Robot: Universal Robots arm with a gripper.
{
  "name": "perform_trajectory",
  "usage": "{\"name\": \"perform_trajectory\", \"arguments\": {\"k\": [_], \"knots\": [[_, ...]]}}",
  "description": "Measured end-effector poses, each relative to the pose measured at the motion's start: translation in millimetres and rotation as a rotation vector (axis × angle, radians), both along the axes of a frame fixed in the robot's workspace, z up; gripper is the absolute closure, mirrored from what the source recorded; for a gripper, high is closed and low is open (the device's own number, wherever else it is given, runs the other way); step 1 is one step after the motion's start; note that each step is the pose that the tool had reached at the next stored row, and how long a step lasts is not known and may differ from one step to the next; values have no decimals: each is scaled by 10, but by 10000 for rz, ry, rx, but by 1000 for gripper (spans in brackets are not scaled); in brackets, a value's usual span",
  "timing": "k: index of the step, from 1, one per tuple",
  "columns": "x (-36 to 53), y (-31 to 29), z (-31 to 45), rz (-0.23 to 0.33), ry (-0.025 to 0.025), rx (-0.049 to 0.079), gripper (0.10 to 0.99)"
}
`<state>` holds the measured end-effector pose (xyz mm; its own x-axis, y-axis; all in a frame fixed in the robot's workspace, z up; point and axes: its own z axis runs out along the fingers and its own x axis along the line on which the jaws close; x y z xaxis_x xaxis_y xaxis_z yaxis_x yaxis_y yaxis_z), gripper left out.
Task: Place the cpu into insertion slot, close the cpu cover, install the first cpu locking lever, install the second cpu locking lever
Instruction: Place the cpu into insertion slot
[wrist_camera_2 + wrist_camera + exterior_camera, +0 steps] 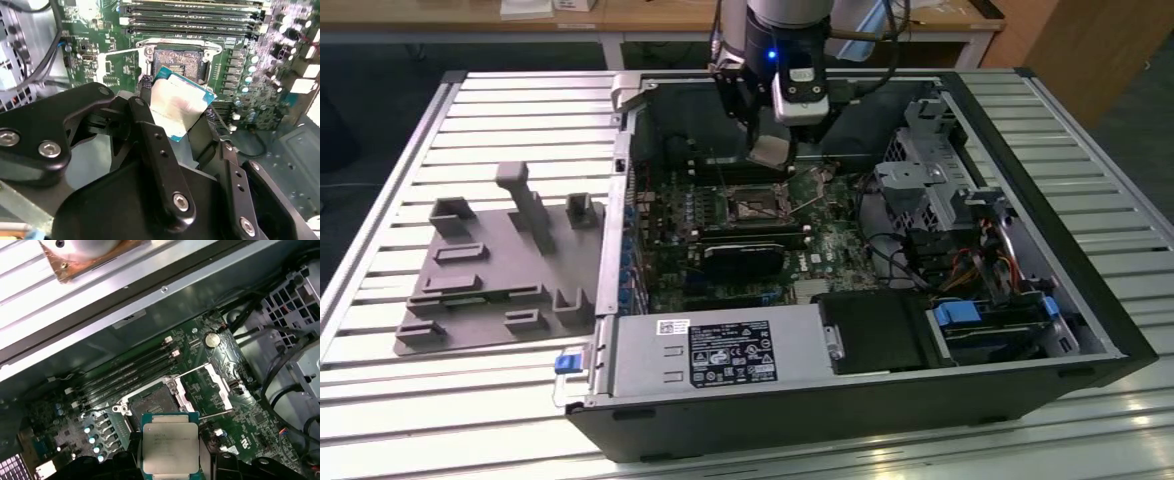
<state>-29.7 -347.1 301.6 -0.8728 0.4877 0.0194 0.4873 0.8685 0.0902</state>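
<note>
Pincer: we see the pincer (177,120) pressed on the cpu (176,106), one black finger on each of two opposite edges, the silver top facing the wrist cameras.
Pincer in the scene: in the exterior view the pincer (771,152) hangs inside the open computer case (854,410), over the far half of the motherboard (720,285).
Cpu: it is in the air, held in the pincer and not touching the board; in the first wrist view the cpu (170,447) lies between the two finger tips.
Insertion slot: the insertion slot (152,402) is bare, with its dark centre showing, just beside the long memory slots (130,369).
Cpu cover: the cpu cover (221,387) is swung open and lies away from the slot, on the side toward the metal cage and cables.
Locking lever: a thin locking lever (215,413) stands free next to the cover, not latched.
Deciding relation: we judge that the insertion slot (180,62) lies below the cpu and a little ahead of it, near but apart.
Alignment: in both wrist views the edges of the chip look turned against the edges of the slot, so we think the two squares do not match yet.
Arm: only one arm works here, so the question of the nearer arm does not come.
Progress: we judge that the first step is under way, and the cover and levers are not yet done.
</note>
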Motion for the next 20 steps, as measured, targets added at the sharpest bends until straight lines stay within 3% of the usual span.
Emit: {"name": "perform_trajectory", "arguments": {"k": [14,20], "knots": [[-3,0,-130,-2343,-1,0,549],[-21,2,-183,-3104,-1,-3,549]]}}
